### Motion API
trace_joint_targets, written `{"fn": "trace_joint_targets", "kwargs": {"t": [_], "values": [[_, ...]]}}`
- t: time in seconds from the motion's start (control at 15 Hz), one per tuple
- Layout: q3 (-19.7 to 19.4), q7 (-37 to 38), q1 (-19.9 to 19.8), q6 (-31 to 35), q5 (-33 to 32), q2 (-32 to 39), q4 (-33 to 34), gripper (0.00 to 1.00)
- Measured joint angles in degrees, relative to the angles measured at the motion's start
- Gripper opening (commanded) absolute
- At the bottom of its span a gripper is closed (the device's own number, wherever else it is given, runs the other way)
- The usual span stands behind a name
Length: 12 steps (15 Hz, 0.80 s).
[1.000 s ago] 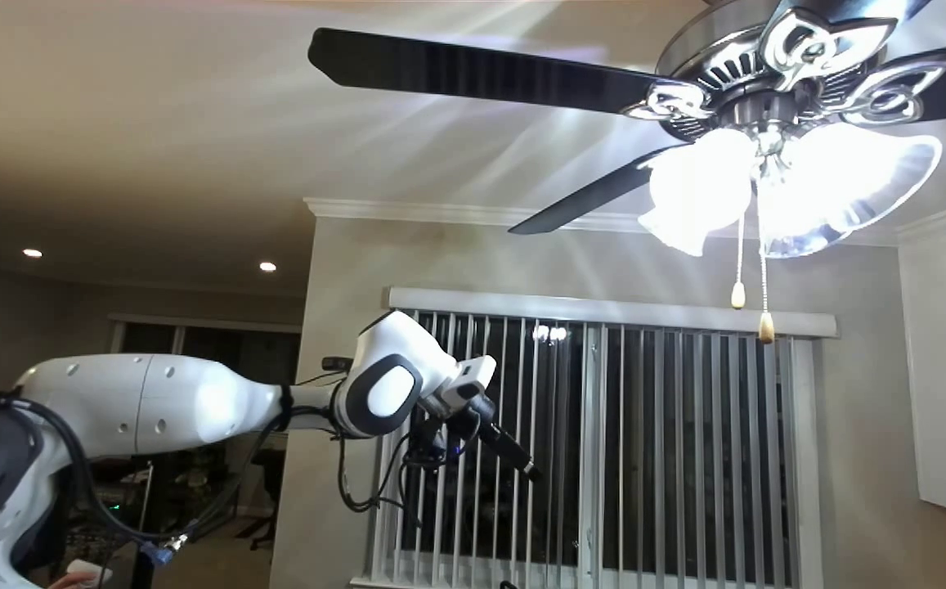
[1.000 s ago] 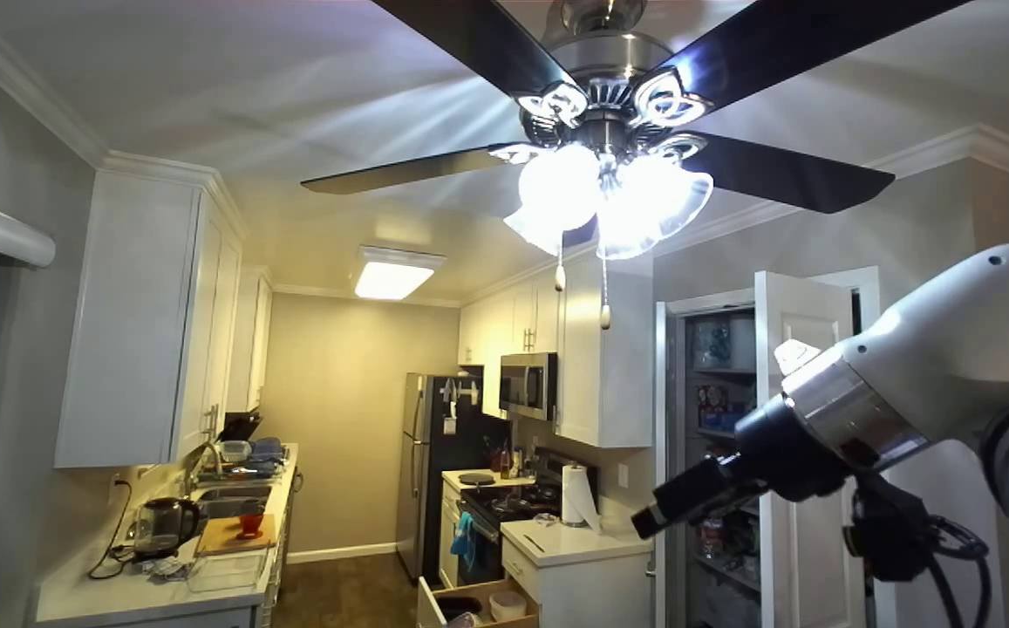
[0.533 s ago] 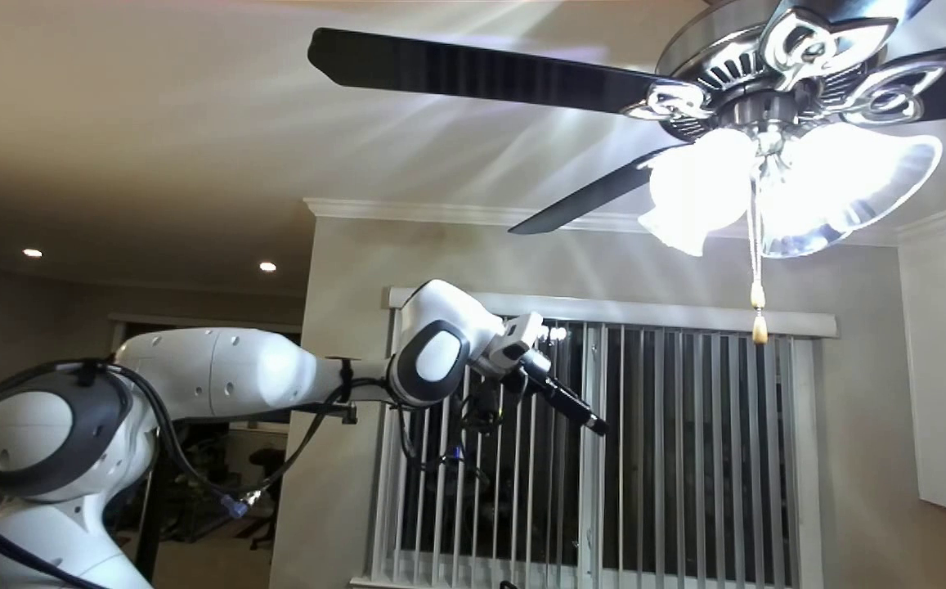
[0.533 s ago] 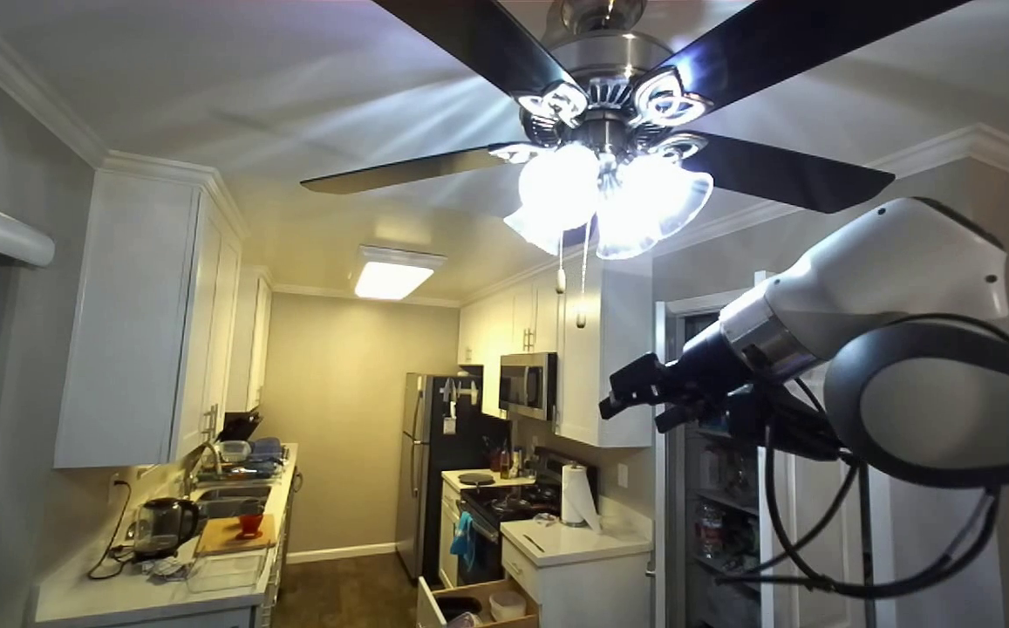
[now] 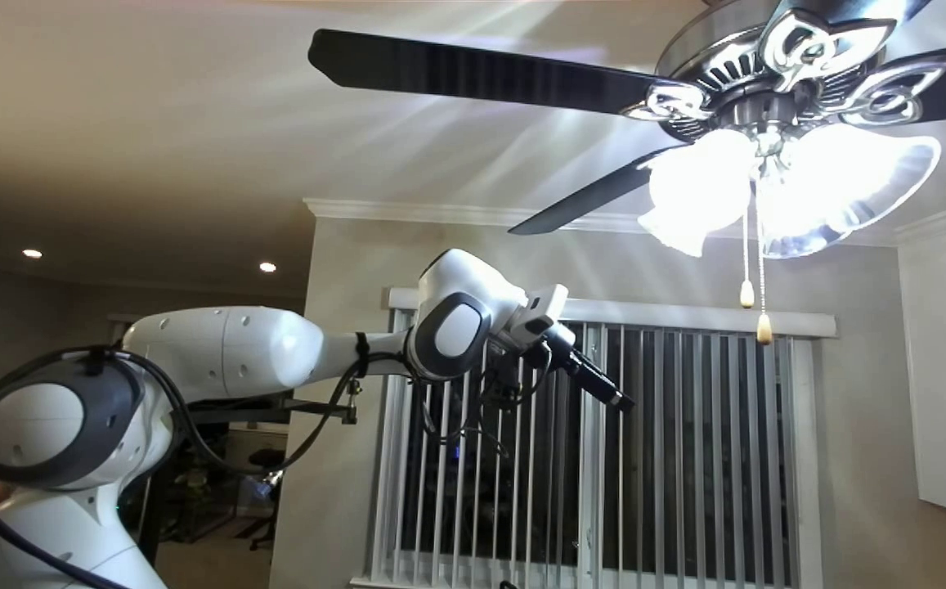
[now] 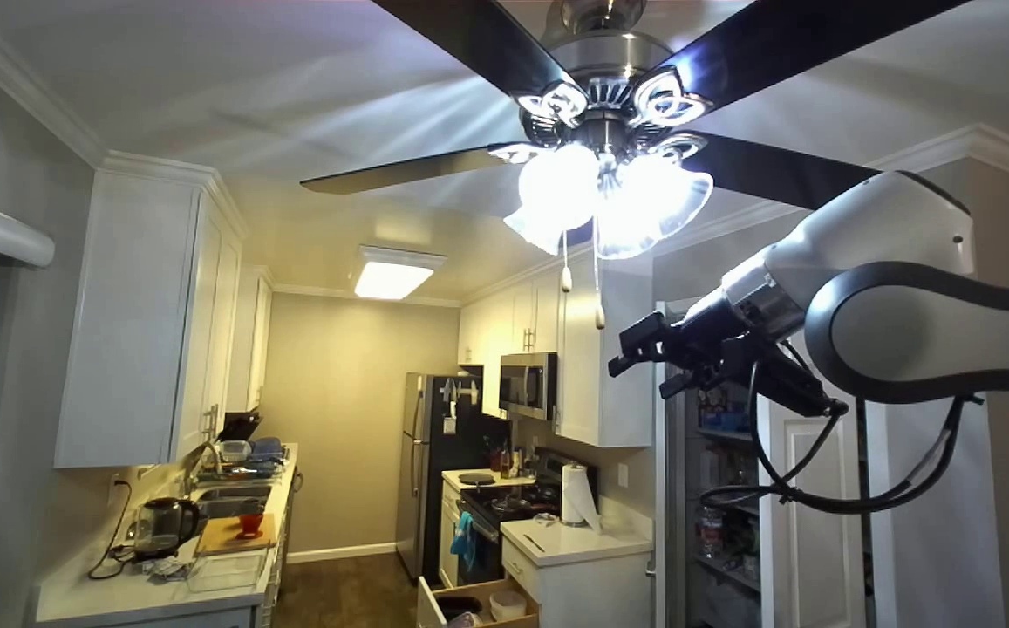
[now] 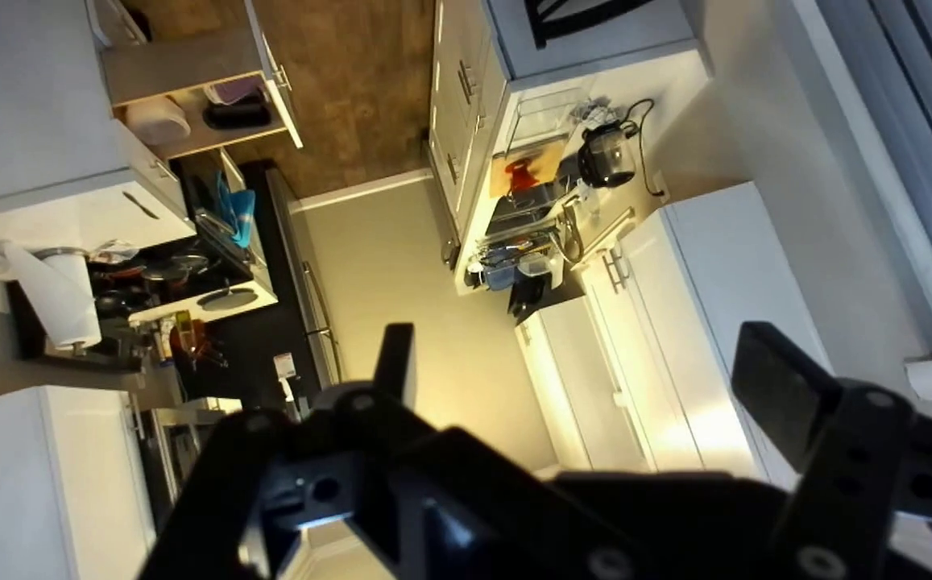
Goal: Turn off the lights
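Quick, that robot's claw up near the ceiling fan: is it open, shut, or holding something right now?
Gripper: open, its jaws wide apart in the wrist view, holding nothing.

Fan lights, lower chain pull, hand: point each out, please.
Fan lights [image 6: 559, 187]: in an exterior view, on one lit glass shade.
Lower chain pull [image 5: 764, 329]: in an exterior view, on its middle.
Hand [image 7: 578, 353]: in the wrist view, midway between its fingertips.

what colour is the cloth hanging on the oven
The cloth is blue, best seen in the wrist view.
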Motion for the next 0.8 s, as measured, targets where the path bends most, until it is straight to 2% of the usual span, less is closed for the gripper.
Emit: {"fn": "trace_joint_targets", "kwargs": {"t": [0.53, 0.8], "values": [[-0.29, 0.00, 0.79, -0.41, 0.00, 0.12, 0.00, 1.00], [0.09, -1.41, 0.93, 13.26, -2.09, 1.76, 0.49, 1.00]]}}
